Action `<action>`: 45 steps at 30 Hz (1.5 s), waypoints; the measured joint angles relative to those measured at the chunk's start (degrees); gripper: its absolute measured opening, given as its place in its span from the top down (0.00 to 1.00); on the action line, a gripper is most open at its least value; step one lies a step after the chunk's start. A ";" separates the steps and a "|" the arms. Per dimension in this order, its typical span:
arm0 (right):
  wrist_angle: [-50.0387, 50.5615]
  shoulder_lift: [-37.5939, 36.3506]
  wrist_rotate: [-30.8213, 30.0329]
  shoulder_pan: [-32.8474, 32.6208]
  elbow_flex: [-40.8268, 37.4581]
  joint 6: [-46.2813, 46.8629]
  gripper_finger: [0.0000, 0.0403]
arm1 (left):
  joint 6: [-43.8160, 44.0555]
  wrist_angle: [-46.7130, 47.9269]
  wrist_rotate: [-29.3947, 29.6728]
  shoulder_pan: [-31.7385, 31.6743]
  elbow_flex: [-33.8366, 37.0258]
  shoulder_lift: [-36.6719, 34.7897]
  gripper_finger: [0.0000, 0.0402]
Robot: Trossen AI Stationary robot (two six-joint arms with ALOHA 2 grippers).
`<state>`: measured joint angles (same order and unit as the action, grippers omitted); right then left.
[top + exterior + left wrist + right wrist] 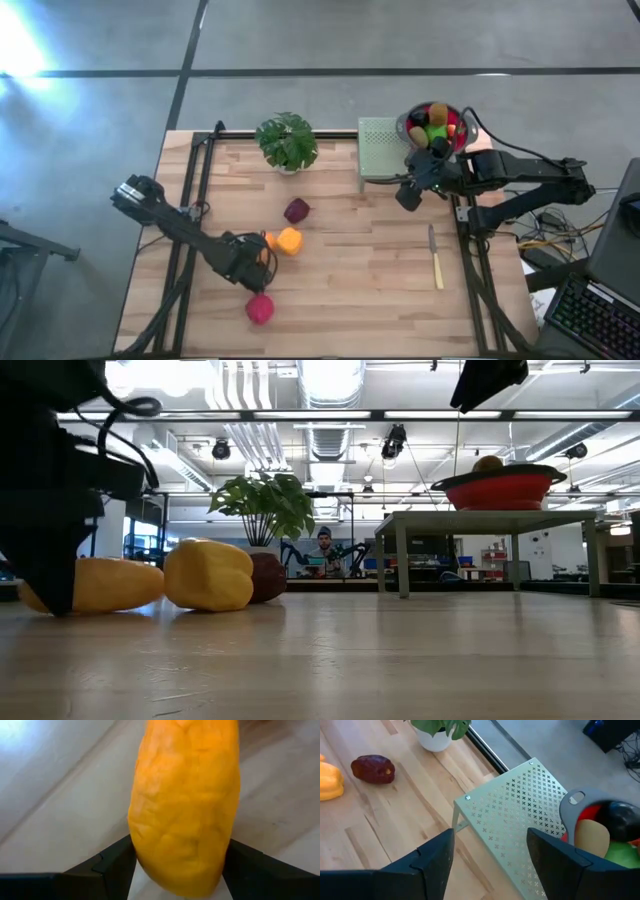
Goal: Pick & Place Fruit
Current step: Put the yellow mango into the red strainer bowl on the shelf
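We find the left tool low over the near-left part of the wooden surface, its two fingers standing on either side of an elongated orange fruit. In the left wrist view the fruit's long axis runs straight away from the camera, its rounded end sitting between the fingers; both seem to touch its flanks, yet whether they press firmly we cannot tell. From above, most of this fruit is hidden under the tool, with only a small orange patch showing.

Just beside it lies a yellow-orange pepper-shaped fruit, and the low view shows the two side by side on the surface, the elongated one lying flat with its long axis across that picture, one end cut off behind the dark tool. A maroon fruit lies farther back, near the potted plant. A red fruit sits near the front edge, close to the left tool.

The right tool hangs at the edge of the pale perforated stand, fingers apart and holding nothing. On the stand a grey-rimmed bowl holds several fruits, cut off in the right wrist view. A knife lies on the right side.
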<state>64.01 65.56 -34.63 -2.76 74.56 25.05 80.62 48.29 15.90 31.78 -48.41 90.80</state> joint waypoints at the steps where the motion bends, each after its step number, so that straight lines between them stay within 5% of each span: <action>1: 0.00 -0.02 0.00 0.00 0.00 -0.14 0.41 | -0.35 0.02 0.02 -0.25 0.18 0.00 0.35; 12: -0.11 0.20 0.13 0.00 0.00 -3.20 0.46 | -5.50 -0.29 -0.22 -0.27 -0.21 -1.62 0.48; 20: -2.60 0.20 0.33 -0.77 -1.53 -5.83 0.50 | -5.46 -0.26 1.65 0.56 -0.21 -9.43 0.49; 26: -14.34 0.20 8.27 -3.93 -5.60 -14.34 0.53 | -5.71 -2.49 6.25 3.14 -0.21 -18.79 0.48; 33: -36.73 0.20 23.69 -9.91 -11.60 -26.32 0.56 | -16.95 -19.31 8.94 4.78 -0.10 -27.86 0.48; 45: -63.82 0.21 24.50 -13.88 -19.13 -27.76 0.49 | -51.64 -51.49 7.48 4.01 -0.04 -26.02 0.48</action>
<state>0.19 65.76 -10.13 -16.64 55.44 -2.71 28.98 -3.20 23.38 35.78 -48.45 64.79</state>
